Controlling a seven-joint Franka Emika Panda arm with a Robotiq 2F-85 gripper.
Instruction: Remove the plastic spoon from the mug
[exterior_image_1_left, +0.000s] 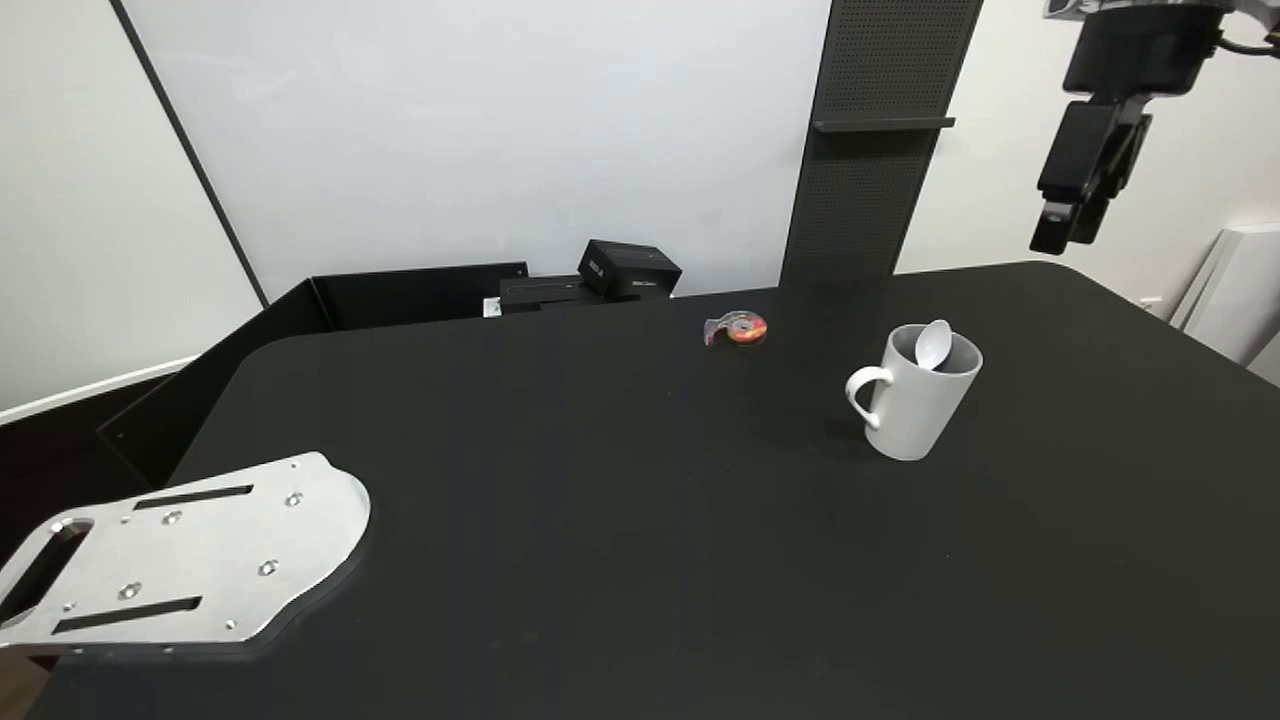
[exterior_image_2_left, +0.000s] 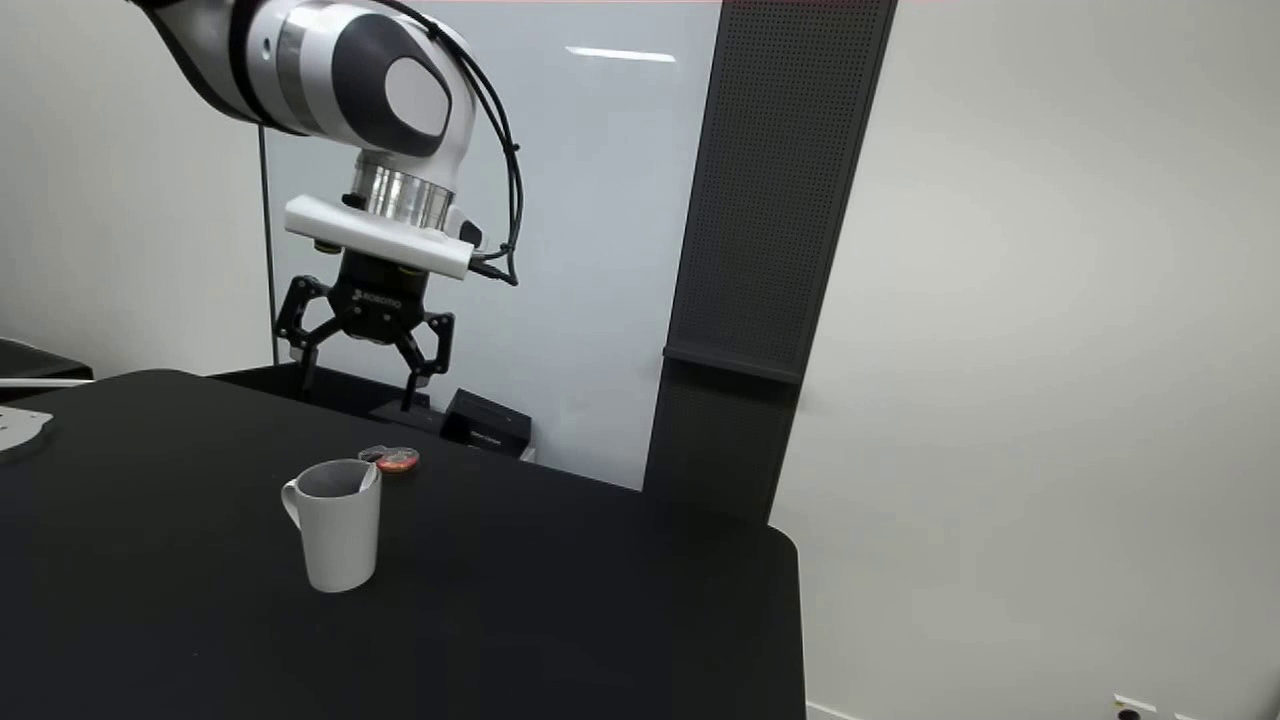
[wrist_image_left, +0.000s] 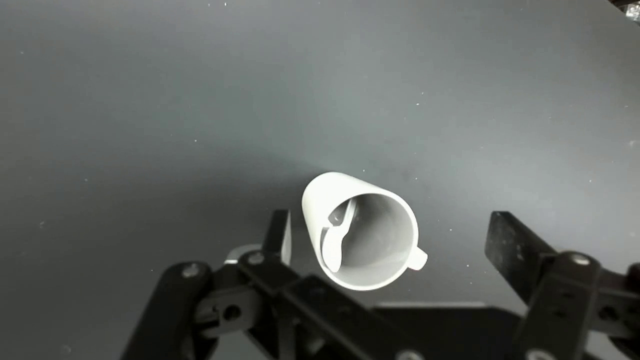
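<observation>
Small white plastic spoon (exterior_image_1_left: 934, 345), oval bowl and thin handle: sits inside the plain white cylindrical ceramic mug (exterior_image_1_left: 912, 415). Handle points down into the mug; bowl uppermost, at the rim, against the inner wall. Seen in both exterior views and in the wrist view.

Mug: upright on the black table (exterior_image_1_left: 600, 500), single loop handle toward the left of both exterior views.

Black two-fingered pincer (exterior_image_2_left: 357, 395): raised above the table, well apart from the mug, fingers (wrist_image_left: 510, 245) spread wide. In the wrist view the mug shows between the fingers, beyond their tips, touching neither. Pincer hangs from a white and grey jointed robot arm (exterior_image_2_left: 340, 85).

Clear plastic tape dispenser (exterior_image_1_left: 736, 331) with red-orange roll: on the table near an edge, apart from the mug. Flat silver metal plate (exterior_image_1_left: 215, 555) with long slots: well apart from the mug, at the left of an exterior view. Black rectangular box (exterior_image_1_left: 630, 270), white lettering: beyond the table's edge. Tall black perforated panel (exterior_image_1_left: 890, 80): behind the table.
</observation>
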